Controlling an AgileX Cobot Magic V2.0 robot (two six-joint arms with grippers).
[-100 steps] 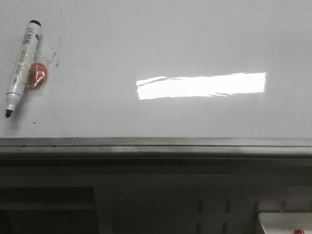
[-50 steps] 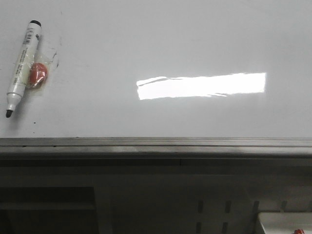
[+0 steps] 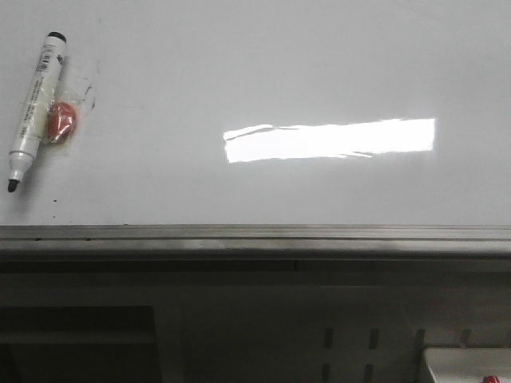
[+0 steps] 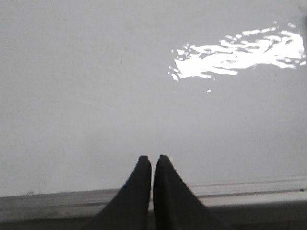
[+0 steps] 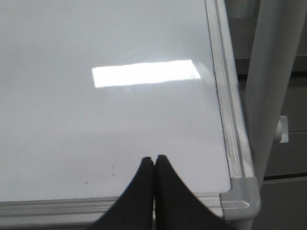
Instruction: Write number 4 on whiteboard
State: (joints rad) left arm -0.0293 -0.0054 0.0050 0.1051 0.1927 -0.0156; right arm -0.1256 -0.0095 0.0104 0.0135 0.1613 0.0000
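A black-tipped marker [image 3: 34, 111] is lying uncapped on the whiteboard [image 3: 319, 64], while left gripper [image 4: 152, 160] and right gripper [image 5: 154, 160] are hovering with jaws pressed together, empty.

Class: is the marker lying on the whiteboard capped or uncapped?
Uncapped. The marker lies flat on the whiteboard, its dark tip bare at the near end; no cap is visible on it.
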